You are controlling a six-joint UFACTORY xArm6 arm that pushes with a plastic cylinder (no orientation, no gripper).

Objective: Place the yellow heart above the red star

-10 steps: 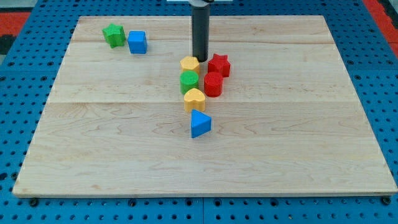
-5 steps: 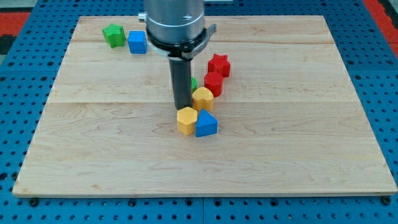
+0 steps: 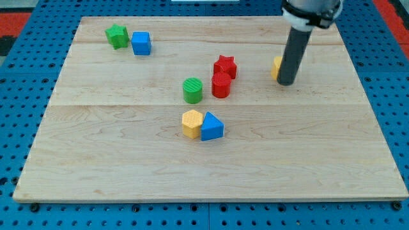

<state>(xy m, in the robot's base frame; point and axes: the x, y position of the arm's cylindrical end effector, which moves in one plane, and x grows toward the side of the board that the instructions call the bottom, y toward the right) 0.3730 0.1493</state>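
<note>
The red star point(image 3: 224, 66) sits a little above the board's middle. A yellow block point(image 3: 276, 67), most likely the yellow heart, lies to the star's right at about the same height; the rod hides most of it. My tip point(image 3: 285, 83) rests on the board right against the yellow block's lower right side, well to the right of the red star.
A red cylinder point(image 3: 220, 85) touches the star from below, with a green cylinder point(image 3: 192, 90) to its left. A yellow hexagon point(image 3: 191, 123) and a blue triangle point(image 3: 212, 126) touch lower down. A green star point(image 3: 117, 36) and a blue cube point(image 3: 141, 43) sit at top left.
The rod swept from the central cluster to the view's right. The yellow heart went from beside the green cylinder to the right of the red star. The hexagon stayed by the blue triangle.
</note>
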